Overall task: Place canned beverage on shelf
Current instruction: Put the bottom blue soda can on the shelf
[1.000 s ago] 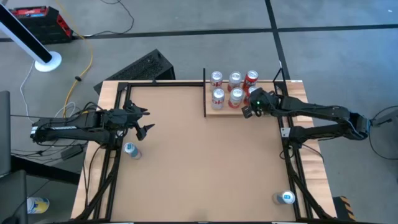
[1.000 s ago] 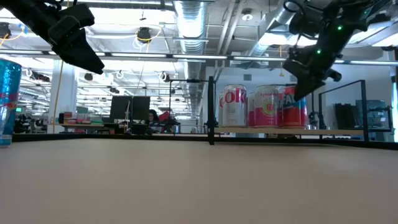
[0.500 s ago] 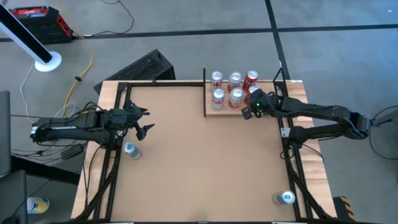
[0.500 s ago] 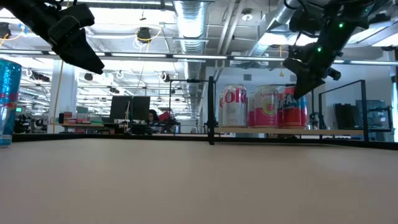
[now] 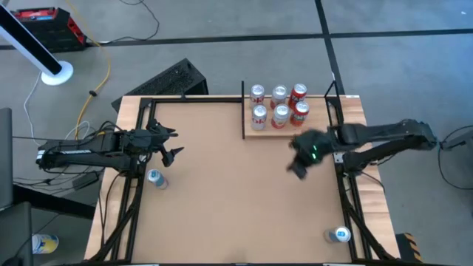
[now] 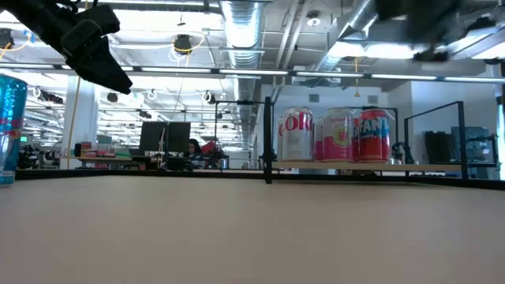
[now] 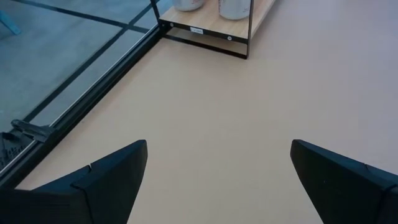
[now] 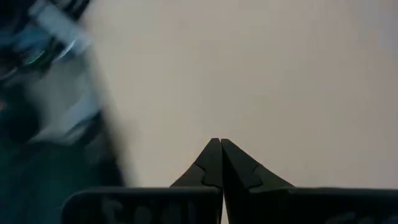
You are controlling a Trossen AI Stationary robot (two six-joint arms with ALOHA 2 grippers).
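The shelf (image 5: 270, 129), a pale plank with thin black posts, stands at the table's far edge and carries several red-and-white cans (image 5: 280, 114), which stand upright in two rows (image 6: 339, 136). My right gripper (image 5: 296, 168) hovers shut over bare tabletop, nearer than the shelf, with nothing between its fingers (image 8: 217, 144). My left gripper (image 5: 171, 145) waits open at the table's left side, above the tabletop (image 7: 217, 168). A blue can (image 5: 155, 178) stands on the table just on the near side of it.
A second blue can (image 5: 340, 235) stands near the table's near right corner. The blue can at the left shows large at the low view's edge (image 6: 8, 126). Black frame rails (image 5: 137, 192) run along both table sides. Open tabletop (image 5: 236, 192) lies between the arms.
My right gripper has swung away from the cans at the shelf's right end toward the table's near edge and risen, staying shut. The red can that it stood over now shows whole on the shelf. The cans have not moved.
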